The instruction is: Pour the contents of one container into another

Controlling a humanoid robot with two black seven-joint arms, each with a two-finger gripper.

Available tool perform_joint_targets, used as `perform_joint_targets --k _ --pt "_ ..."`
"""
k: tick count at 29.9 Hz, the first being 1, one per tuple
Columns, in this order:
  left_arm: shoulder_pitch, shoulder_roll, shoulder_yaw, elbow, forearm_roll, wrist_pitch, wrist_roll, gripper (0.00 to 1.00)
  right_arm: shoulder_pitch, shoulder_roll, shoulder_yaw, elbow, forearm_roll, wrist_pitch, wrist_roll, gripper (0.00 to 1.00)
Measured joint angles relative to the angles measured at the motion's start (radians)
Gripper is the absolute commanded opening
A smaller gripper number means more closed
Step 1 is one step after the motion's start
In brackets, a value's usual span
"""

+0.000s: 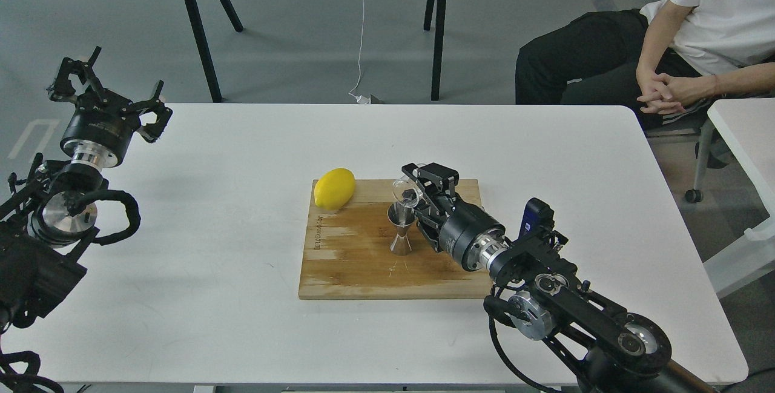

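The steel hourglass jigger (401, 229) stands upright on the wooden cutting board (363, 266) near its middle. Just above the jigger's mouth hangs the small clear glass cup (406, 192), tipped over toward the jigger. My right gripper (416, 190) is shut on the cup, reaching in from the lower right. Far to the left, off the table's edge, my left gripper (106, 87) is raised and open with nothing in it.
A yellow lemon (334, 188) lies on the board's far left corner. The board rests on a white table (181, 229). A seated person (678, 48) is at the far right, beside a second white table (745, 132).
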Motion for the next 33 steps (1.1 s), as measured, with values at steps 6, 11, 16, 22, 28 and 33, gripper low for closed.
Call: perform_joint_targets --k 6,11,16,22,28,33 --pt "0.0 0.0 -0.001 0.001 0.0 0.0 0.0 1.0 0.0 0.0 -0.001 0.001 -0.036 -0.001 0.001 0.37" --pt "0.0 0.002 -0.001 0.0 0.0 0.0 0.0 1.0 -0.001 -0.001 -0.006 0.0 -0.097 -0.002 0.003 0.37" --pt "0.0 0.003 -0.001 0.0 0.0 0.0 -0.005 1.0 -0.001 -0.003 -0.026 0.002 -0.119 -0.003 0.009 0.37" --pt "0.0 0.013 -0.001 0.0 0.0 0.0 -0.012 1.0 -0.001 -0.012 -0.04 0.004 -0.175 -0.005 0.011 0.37" --pt "0.0 0.014 -0.001 0.0 -0.001 0.0 -0.012 1.0 -0.001 -0.012 -0.051 0.004 -0.236 -0.024 0.015 0.37" --pt "0.0 0.014 -0.002 0.0 -0.001 0.0 -0.012 1.0 -0.001 -0.011 -0.079 -0.003 -0.298 -0.036 0.032 0.37"
